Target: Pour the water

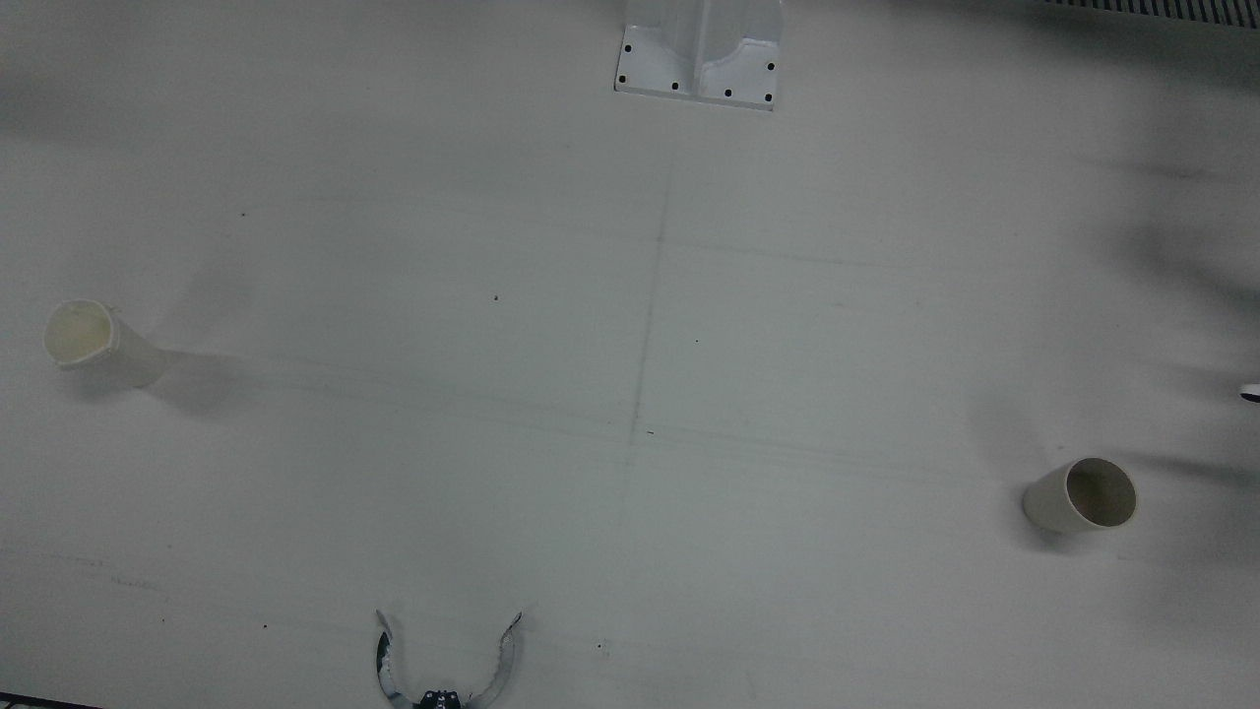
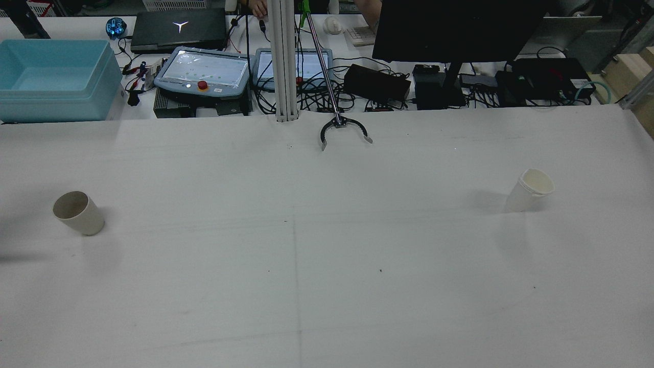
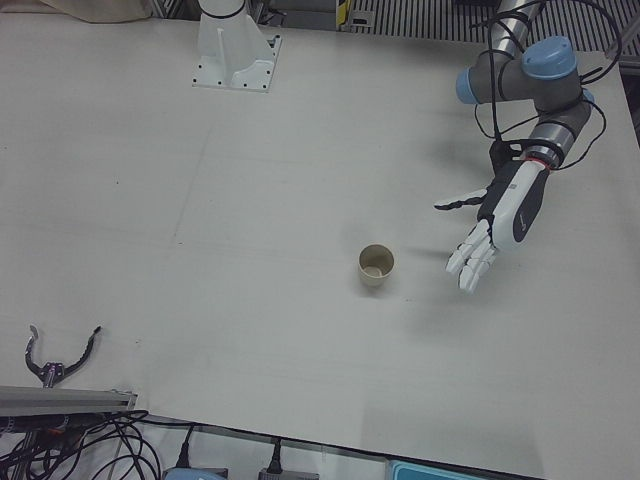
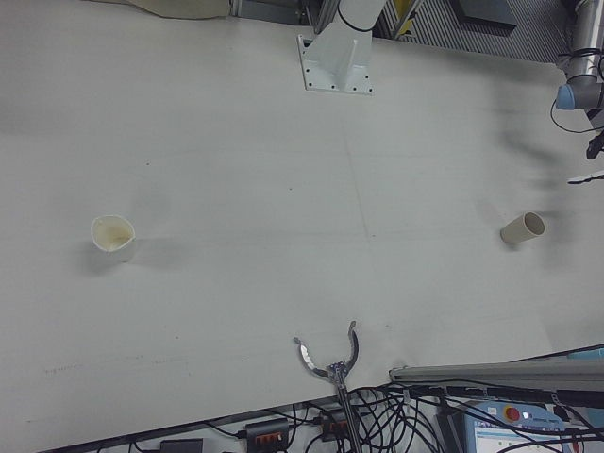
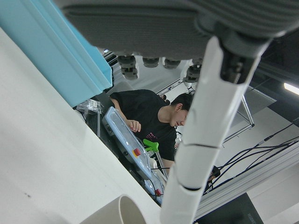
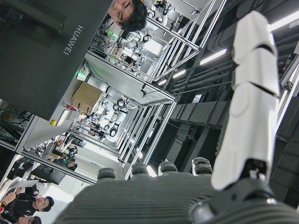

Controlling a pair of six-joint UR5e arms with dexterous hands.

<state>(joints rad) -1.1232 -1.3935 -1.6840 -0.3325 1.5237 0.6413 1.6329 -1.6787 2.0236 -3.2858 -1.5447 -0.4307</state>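
Note:
A beige paper cup (image 3: 376, 267) stands upright on the white table (image 3: 250, 200) before my left arm; it also shows in the rear view (image 2: 77, 212) and the front view (image 1: 1083, 495). My left hand (image 3: 500, 222) hovers open beside it, a short gap away, fingers spread and pointing sideways. The left hand view shows one finger (image 5: 205, 130) and the cup's rim (image 5: 117, 212). A white cup with a spout (image 2: 531, 190) stands upright on the right half (image 4: 113, 236). My right hand appears only in its own view, one finger (image 6: 252, 93) straight, holding nothing.
A black grabber claw (image 1: 448, 660) lies at the operators' edge of the table (image 2: 343, 130). An arm pedestal (image 1: 699, 59) is bolted at the back. Beyond the table stand a blue bin (image 2: 51, 76), tablets, cables and a person (image 5: 149, 116).

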